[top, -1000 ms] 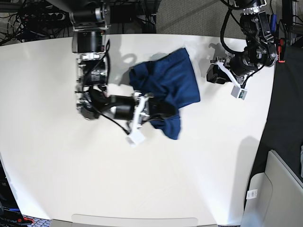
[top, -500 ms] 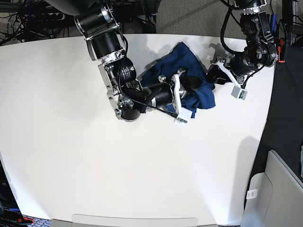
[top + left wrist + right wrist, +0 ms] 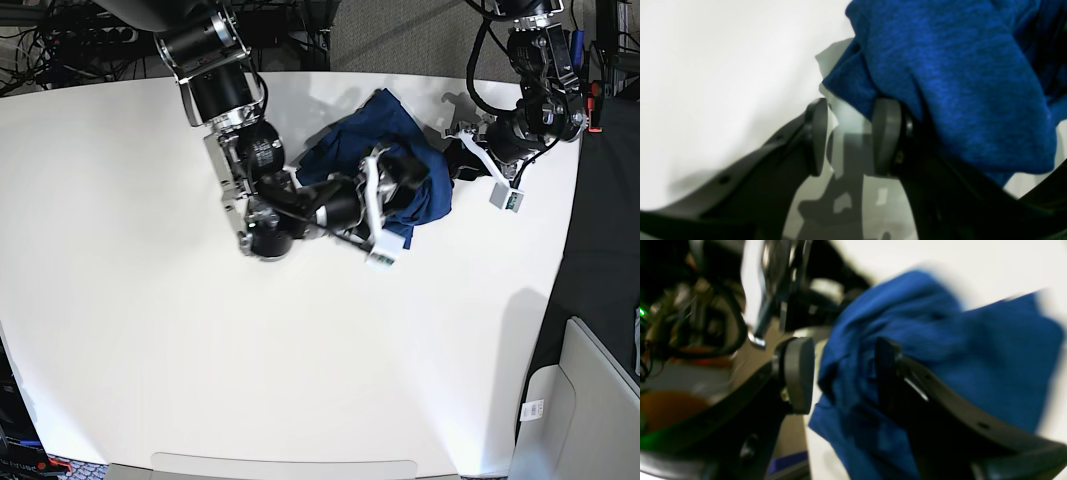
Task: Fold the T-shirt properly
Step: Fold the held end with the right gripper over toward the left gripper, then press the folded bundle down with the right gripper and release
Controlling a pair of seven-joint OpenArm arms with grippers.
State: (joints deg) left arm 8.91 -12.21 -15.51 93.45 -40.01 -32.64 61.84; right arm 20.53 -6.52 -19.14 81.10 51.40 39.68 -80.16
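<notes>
The T-shirt (image 3: pixel 385 125) is a bunched dark blue heap at the table's back right. My right gripper (image 3: pixel 405 185) reaches into it from the left side of the base view. In the right wrist view my right gripper (image 3: pixel 840 373) has its jaws apart, with loose folds of T-shirt (image 3: pixel 973 350) lying between the fingers (image 3: pixel 798 373). My left gripper (image 3: pixel 457 160) sits at the heap's right edge. In the left wrist view the left gripper (image 3: pixel 850 136) is open with bare table in the gap. T-shirt (image 3: pixel 957 66) fabric drapes over the outside of one finger (image 3: pixel 885 136).
The white table (image 3: pixel 300 350) stretches wide to the left and front of the heap. Cables and equipment (image 3: pixel 70 40) crowd the back edge. The table's right edge runs just past the left arm, with a grey bin (image 3: pixel 580 400) below it on the floor.
My right arm has swept the shirt's lower part up and to the right, onto the rest of the heap beside the left gripper, and its jaws have come apart. The left arm has stayed still.
</notes>
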